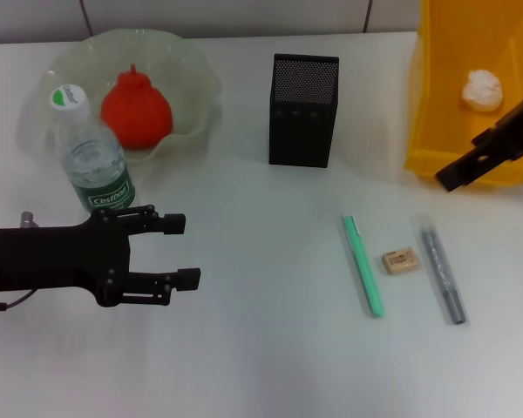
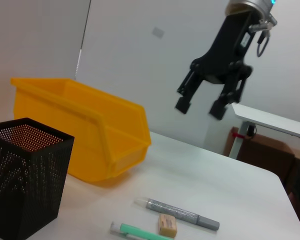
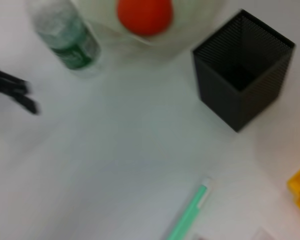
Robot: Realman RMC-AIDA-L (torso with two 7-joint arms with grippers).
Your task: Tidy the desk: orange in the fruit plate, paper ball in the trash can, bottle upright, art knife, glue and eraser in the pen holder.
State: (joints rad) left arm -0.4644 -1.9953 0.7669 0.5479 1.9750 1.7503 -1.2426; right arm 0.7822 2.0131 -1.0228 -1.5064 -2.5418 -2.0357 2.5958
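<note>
Translucent ruffled glass fruit plate [image 1: 196, 83]; perforated matt black metal pen holder [image 1: 303, 111]; glossy yellow plastic trash can [image 1: 444, 96]; crumpled paper ball [image 1: 483, 89]; clear plastic bottle [image 1: 91, 157].

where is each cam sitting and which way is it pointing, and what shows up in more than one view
Head view: from the robot's head, down onto the desk; left gripper open near the bottle, right gripper by the trash can.
Left wrist view: low, facing across the desk toward the raised right gripper, open.
Right wrist view: high, facing down at the pen holder and orange; none of its own fingers show.
Shared: the pen holder and green pen-shaped tool appear in all three.
</note>
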